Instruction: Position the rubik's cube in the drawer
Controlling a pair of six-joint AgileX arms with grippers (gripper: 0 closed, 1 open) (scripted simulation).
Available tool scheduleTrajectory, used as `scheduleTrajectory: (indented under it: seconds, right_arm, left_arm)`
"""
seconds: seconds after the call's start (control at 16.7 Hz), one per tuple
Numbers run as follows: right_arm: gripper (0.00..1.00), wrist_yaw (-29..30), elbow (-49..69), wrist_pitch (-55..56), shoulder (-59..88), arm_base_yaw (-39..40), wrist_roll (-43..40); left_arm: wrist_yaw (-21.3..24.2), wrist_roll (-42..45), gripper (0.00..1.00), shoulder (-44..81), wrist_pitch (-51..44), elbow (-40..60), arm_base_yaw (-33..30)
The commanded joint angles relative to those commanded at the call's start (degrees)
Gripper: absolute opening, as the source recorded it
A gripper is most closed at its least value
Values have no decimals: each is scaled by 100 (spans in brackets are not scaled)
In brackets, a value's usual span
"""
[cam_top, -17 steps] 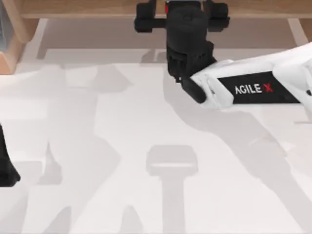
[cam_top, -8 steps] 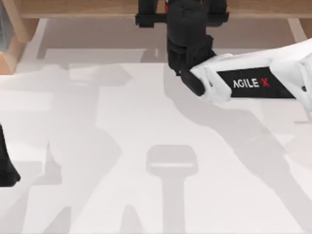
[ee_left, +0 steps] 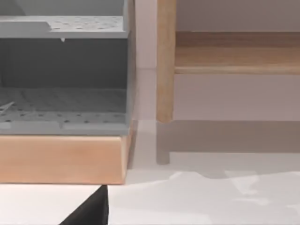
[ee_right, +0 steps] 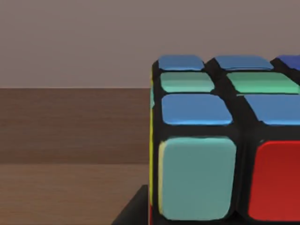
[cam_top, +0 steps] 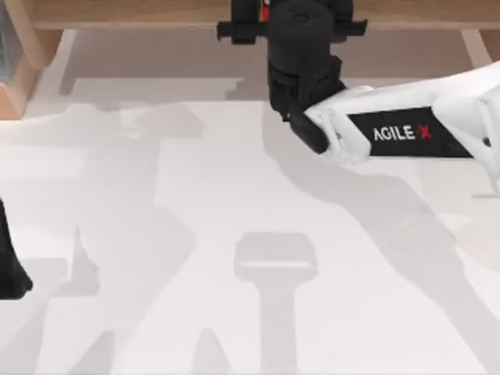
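Cube point(ee_right: 220, 140) sits close before the right wrist camera, backed by brown wood. Right tool point(cam_top: 301, 23) reaches to the top centre of the frame over the wooden furniture point(cam_top: 141, 14); I cannot tell its grip. Left arm point(cam_top: 9, 266) rests at the left edge.

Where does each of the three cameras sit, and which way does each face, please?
Top view: above the table, looking down; the right arm reaches to the wooden unit at the far edge, the left arm sits parked at the left edge.
Left wrist view: low over the table, facing the wooden unit's grey perforated shelves.
Right wrist view: right behind the rubik's cube, facing wood.
Shared: the wooden unit.
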Motion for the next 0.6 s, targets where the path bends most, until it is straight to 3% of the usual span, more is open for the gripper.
scheduleTrajectory:
  seconds: [0.18,0.6]
  right_arm:
    - [2,0,0,0,0,0,0]
    - [0,0,0,0,0,0,0]
  left_arm:
    - [0,0,100,0,0,0,0]
    - [0,0,100,0,0,0,0]
